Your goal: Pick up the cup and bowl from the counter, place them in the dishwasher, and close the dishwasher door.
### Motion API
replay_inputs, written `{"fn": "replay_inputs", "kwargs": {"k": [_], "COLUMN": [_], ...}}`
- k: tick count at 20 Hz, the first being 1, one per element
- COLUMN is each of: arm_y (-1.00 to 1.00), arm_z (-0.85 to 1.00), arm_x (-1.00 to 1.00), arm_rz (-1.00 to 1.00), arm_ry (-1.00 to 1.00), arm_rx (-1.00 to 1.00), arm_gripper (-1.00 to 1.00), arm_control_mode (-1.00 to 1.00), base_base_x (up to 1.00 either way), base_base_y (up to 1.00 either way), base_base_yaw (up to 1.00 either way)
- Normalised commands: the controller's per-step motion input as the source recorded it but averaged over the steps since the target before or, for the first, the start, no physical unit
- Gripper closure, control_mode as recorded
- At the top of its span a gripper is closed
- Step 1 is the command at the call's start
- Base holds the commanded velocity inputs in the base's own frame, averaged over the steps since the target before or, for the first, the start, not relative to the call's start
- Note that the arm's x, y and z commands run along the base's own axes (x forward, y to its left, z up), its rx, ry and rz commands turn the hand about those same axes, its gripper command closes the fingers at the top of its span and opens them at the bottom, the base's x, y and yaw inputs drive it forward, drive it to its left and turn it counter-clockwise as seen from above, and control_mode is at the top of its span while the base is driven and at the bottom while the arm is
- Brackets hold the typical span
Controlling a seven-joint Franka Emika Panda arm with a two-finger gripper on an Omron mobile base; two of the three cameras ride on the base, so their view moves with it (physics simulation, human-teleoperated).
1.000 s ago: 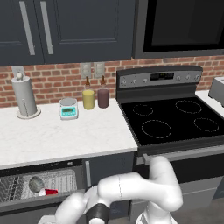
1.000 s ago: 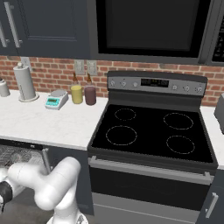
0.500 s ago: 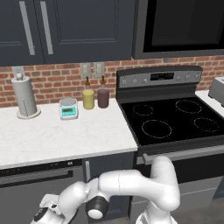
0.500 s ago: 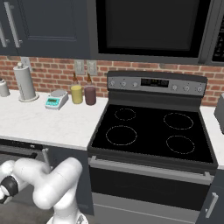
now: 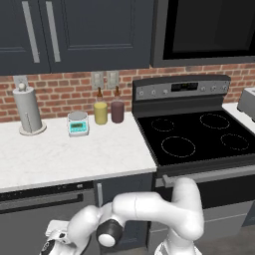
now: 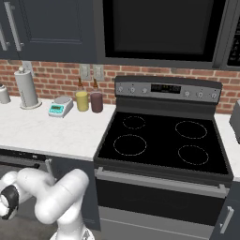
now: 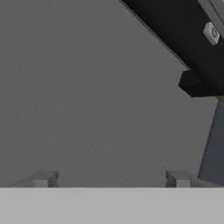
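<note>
So my gripper point(image 7: 109, 179) is down low in front of the dishwasher point(image 5: 47, 219), fingers spread wide with nothing between them. In the hand view the two tips sit well apart at the bottom, and past them is the flat grey dishwasher door point(image 7: 87, 96), very close. A black strip runs across that view's upper right corner, with a sliver of navy cabinet beside it.

I'll use the scale point(image 5: 78, 123) as my landmark. Left of it, at the brick wall, stands a paper towel roll point(image 5: 28, 110) on its holder. The scale itself is white with a teal face, sitting on the white surface point(image 5: 74, 159). Just right of it are a yellow bottle point(image 5: 100, 110) and a maroon bottle point(image 5: 117, 109), side by side and close together. Further right is the black stove point(image 5: 199, 139), and at the far right edge a bit of a toaster point(image 5: 247, 102).

Below the scale, under the surface, the dishwasher looks closed: its door stands upright with the bar handle point(image 5: 42, 202) across the top. I can't see the cup or the bowl; the surface around the scale holds just the roll and the bottles.
</note>
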Motion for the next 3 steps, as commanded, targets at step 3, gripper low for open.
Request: {"fn": "replay_inputs", "kwargs": {"k": [3], "arm_y": [-0.01], "arm_z": [0.0], "arm_x": [0.17], "arm_rz": [0.11], "arm_ry": [-0.11], "arm_rx": [0.02], "arm_gripper": [-1.0], "arm_control_mode": [-1.0], "base_base_x": [0.0], "base_base_y": [0.0], "base_base_yaw": [0.0]}}
